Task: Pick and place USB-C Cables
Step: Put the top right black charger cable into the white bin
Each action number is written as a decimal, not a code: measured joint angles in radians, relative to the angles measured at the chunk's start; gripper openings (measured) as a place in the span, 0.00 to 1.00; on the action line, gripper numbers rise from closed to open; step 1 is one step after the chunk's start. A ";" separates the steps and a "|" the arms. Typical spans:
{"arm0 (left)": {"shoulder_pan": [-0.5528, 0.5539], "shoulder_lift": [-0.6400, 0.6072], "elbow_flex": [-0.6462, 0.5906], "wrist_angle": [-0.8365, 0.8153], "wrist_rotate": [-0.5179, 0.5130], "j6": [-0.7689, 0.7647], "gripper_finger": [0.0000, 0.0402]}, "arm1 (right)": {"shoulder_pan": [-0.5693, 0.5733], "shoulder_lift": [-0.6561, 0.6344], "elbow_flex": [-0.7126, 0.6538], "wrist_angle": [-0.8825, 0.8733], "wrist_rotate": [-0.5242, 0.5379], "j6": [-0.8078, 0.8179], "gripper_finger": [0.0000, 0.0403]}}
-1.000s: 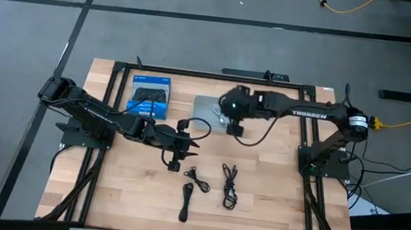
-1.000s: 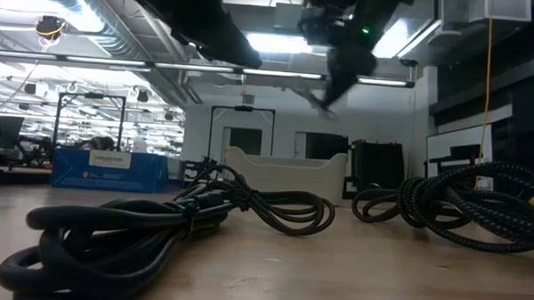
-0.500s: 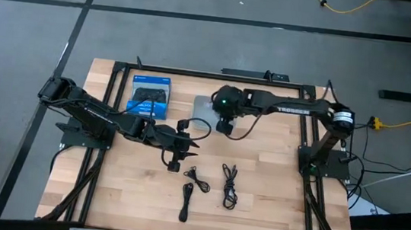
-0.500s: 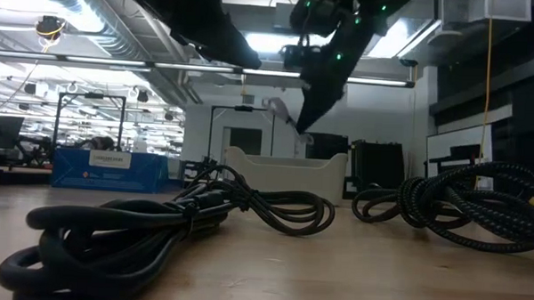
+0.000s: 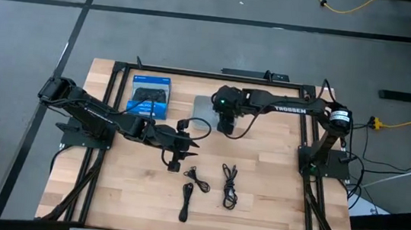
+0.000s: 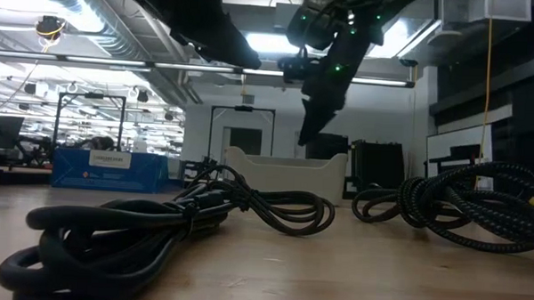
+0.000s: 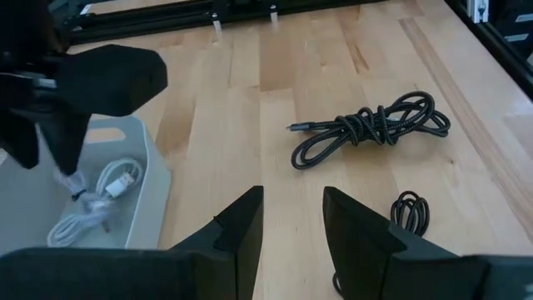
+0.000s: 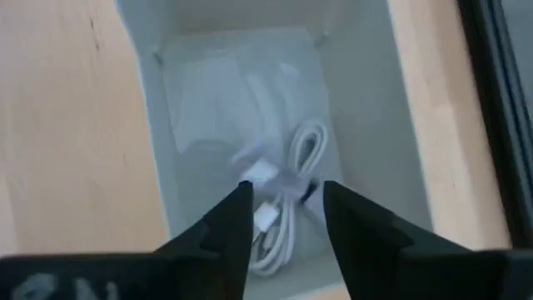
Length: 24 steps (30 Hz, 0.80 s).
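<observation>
A white USB-C cable (image 8: 283,200) lies coiled on the floor of the white tray (image 5: 200,103), and it also shows in the left wrist view (image 7: 92,196). My right gripper (image 8: 287,225) hangs open just above it, fingers pointing down into the tray (image 7: 154,167). Three black cables lie on the wood nearer the front: a braided one (image 7: 366,129), a small coil (image 7: 412,212) and a long one (image 5: 183,201). My left gripper (image 7: 291,225) waits open at mid-table (image 5: 197,135), holding nothing. My right gripper stands open over the white cable in the tray, fingers pointing down from above. One fingertip (image 7: 62,167) ends right at the cable's loose end (image 7: 75,183). I cannot tell whether it touches it.
A blue box (image 5: 150,96) lies at the far left, beside the tray. A black metal frame (image 5: 194,73) borders the table. The right arm's own black wire loops below its wrist (image 5: 246,131). Bare wood lies at the near left and near right.
My right gripper has gone toward the table's left edge, over the tray, and has come down toward it. The white cable that hung at its fingers half a second ago has left them and now lies in the tray.
</observation>
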State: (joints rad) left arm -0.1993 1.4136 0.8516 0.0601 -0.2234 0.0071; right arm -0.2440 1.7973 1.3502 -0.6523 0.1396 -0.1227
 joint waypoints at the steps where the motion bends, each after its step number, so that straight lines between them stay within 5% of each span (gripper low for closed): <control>1: 0.000 0.000 0.000 0.000 0.000 0.000 0.30 | 0.000 -0.003 0.002 -0.021 0.000 0.017 0.38; 13: 0.000 0.000 -0.040 0.007 0.000 -0.002 0.30 | 0.088 -0.039 0.162 -0.384 -0.037 0.274 0.36; 18: 0.000 0.000 -0.071 0.062 -0.003 -0.025 0.30 | 0.192 -0.049 0.120 -0.611 -0.044 0.387 0.36; 24: 0.000 0.000 -0.078 0.196 -0.001 -0.027 0.30 | 0.333 -0.049 -0.019 -0.650 -0.028 0.546 0.36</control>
State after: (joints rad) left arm -0.1997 1.4139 0.7738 0.2558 -0.2243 -0.0199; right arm 0.0890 1.7485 1.3313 -1.3025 0.1112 0.4233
